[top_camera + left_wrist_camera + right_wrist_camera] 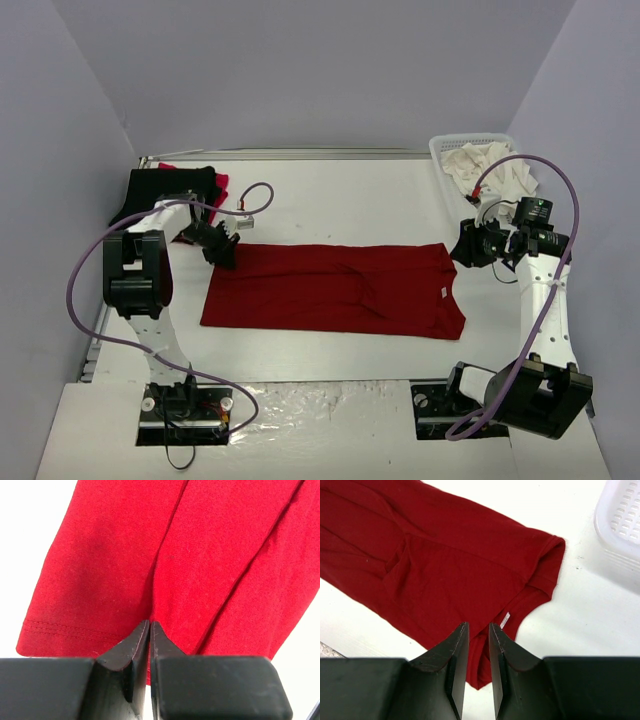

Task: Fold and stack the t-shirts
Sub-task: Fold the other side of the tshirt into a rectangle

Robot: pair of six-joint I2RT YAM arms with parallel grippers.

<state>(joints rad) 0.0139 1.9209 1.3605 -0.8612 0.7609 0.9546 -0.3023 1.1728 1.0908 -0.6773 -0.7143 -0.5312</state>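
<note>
dark red shirt (335, 290) lay flat on the table (330, 200), long axis running left to right, hem toward my left arm, neck and white label (505, 619) toward my right. my left gripper (222, 252) was closed tight at the far hem corner; whether it pinched cloth i could not tell. my right gripper (478, 627) was narrowly parted over the neck end, holding nothing.

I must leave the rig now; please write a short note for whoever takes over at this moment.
The left gripper is shut on the hem end of the dark red t-shirt. The right gripper is slightly open, empty, by its neck end.
Done: that shirt lies folded into a long strip.
A black t-shirt lies far left; cream-white shirts are in the basket.
To do: finish this fold, stack, fold the rest.
</note>
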